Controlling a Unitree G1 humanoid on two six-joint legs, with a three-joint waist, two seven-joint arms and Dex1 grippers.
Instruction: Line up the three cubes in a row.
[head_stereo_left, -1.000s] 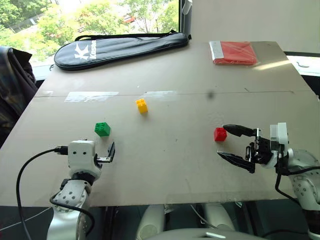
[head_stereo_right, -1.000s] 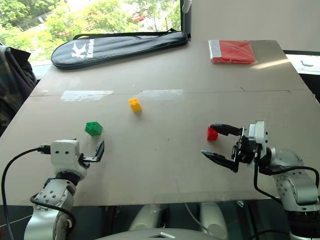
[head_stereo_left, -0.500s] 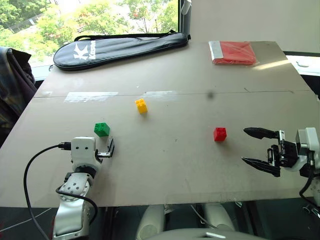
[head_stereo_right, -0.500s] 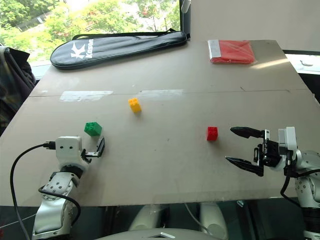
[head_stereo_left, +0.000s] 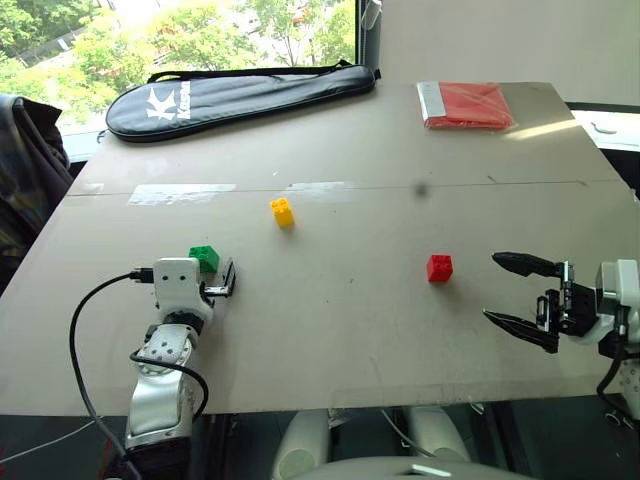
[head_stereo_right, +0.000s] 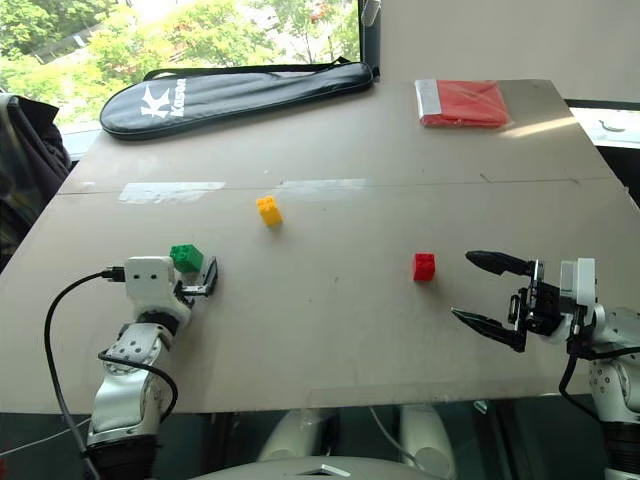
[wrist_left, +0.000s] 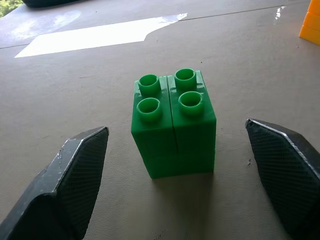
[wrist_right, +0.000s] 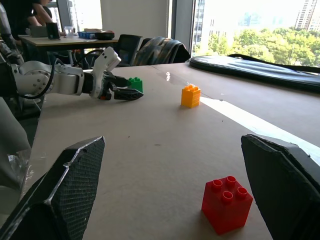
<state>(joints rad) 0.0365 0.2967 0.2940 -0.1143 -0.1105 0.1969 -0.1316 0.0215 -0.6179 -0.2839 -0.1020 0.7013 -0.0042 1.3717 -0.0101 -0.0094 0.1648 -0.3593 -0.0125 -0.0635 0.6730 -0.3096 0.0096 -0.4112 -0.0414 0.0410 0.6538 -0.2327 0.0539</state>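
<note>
A green cube with four round studs on top stands upright on the tan worktop, between the two spread fingers of the left claw, which touch neither side. The yellow cube sits farther out, the red cube just beyond the right claw, wide open and empty.

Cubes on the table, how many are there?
3. The green cube sits between the left end effector's fingers, untouched. The yellow cube is mid-table, farther back. The red cube sits in front of the right end effector.
</note>
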